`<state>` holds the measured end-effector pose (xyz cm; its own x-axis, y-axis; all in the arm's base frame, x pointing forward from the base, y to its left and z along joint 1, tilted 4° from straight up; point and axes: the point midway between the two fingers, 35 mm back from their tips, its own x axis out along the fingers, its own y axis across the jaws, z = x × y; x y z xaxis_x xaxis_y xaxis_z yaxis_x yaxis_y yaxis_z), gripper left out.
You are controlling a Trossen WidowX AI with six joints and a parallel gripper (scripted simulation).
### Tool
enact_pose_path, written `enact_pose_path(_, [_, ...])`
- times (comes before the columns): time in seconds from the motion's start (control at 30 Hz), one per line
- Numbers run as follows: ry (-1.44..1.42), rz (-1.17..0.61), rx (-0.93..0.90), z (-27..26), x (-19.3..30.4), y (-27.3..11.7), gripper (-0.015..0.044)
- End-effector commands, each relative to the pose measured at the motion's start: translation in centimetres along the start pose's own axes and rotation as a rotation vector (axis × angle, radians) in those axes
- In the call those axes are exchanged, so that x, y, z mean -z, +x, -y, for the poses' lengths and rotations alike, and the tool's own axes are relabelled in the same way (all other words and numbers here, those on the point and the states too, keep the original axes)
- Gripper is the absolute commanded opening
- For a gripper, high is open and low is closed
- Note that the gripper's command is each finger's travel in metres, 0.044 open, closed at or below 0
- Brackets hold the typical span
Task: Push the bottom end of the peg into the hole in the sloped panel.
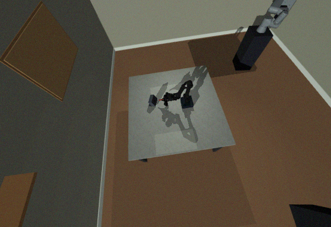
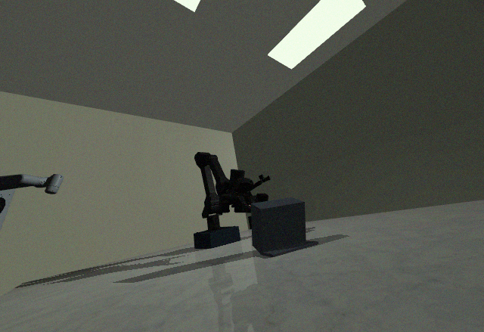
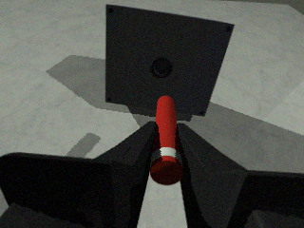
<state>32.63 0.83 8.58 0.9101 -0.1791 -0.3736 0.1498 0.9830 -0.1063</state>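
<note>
You've got jaws clenched on the red peg [image 1: 160, 100] [image 3: 166, 128], off the table [image 1: 141, 128] [image 2: 371, 265] [image 3: 33, 43], gripper [image 1: 165, 100] [image 3: 165, 128] near panel [image 1: 152, 100] [image 2: 278, 222] [image 3: 133, 47]; long axis runs toward the panel, banded end nearest wrist camera, far tip pointing just below the hole [image 3: 161, 67]

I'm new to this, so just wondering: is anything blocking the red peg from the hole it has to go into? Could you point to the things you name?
Nothing visible does. The black claw [image 3: 165, 128] grips the red cylindrical peg [image 3: 165, 114], and only open space shows between it and the round hole [image 3: 161, 67].
</note>
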Motion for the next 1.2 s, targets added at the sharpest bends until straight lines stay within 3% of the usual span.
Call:
enact_pose_path(0.0, [0.011,0.011,0.001,0.0,-0.1,0.0,0.0])
enact_pose_path(1.17, [0.066,0.062,-0.009,-0.3,-0.7,2.3,0.0])
